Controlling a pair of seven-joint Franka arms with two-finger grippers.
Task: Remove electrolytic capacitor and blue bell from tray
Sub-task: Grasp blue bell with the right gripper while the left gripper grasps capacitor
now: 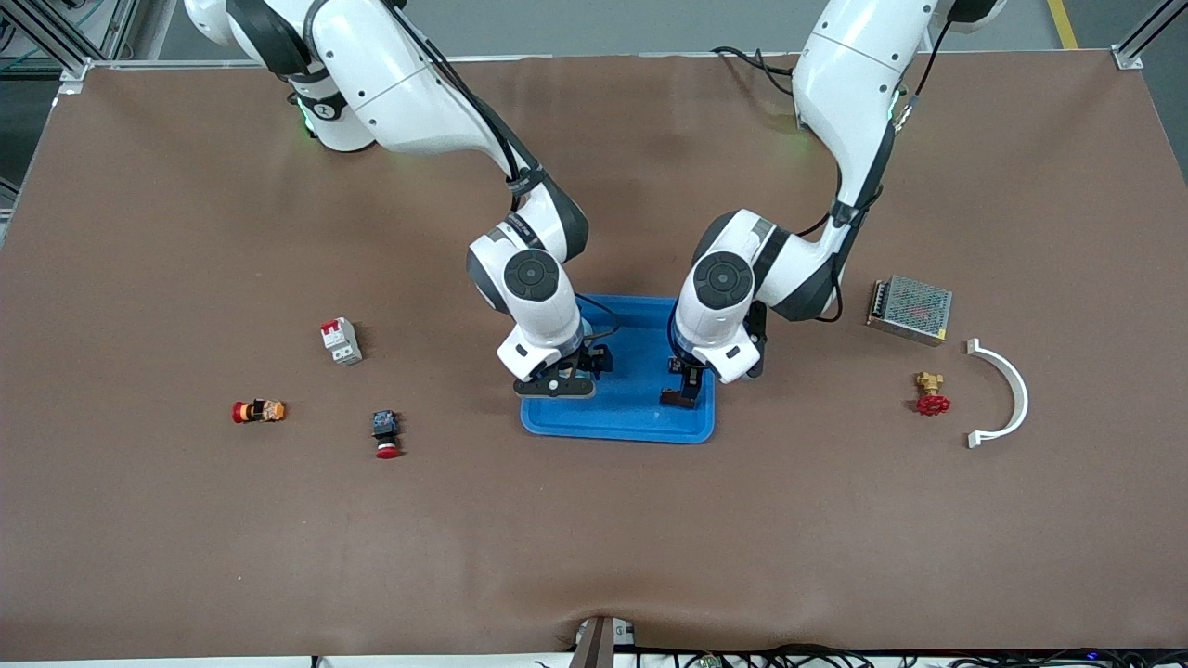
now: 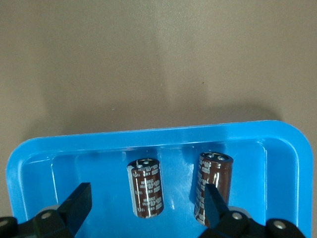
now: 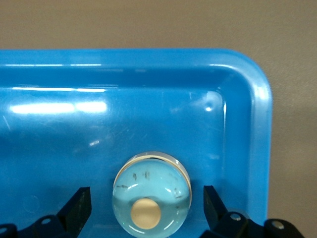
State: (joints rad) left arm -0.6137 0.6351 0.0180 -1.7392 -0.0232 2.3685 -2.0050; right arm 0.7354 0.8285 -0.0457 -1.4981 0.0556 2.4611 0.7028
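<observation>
Scanning from the right arm's end, I had the right gripper (image 1: 557, 382) low over the tray (image 1: 640, 422), jaws wide and empty, straddling the blue bell (image 3: 151, 194), which sat dome-up in the tray beside its rim (image 3: 257, 148), leaving little room on that side. Next, the left gripper (image 1: 685, 394) hung over the tray's other end, jaws wide; one electrolytic capacitor (image 2: 145, 187) lay on its side between them, a second capacitor (image 2: 213, 188) just beside one finger.

Bright-blue tray (image 1: 631, 422), dark-brown capacitors (image 2: 146, 193), pale-blue bell (image 3: 151, 196) with cream button, brown table (image 1: 186, 538)
</observation>
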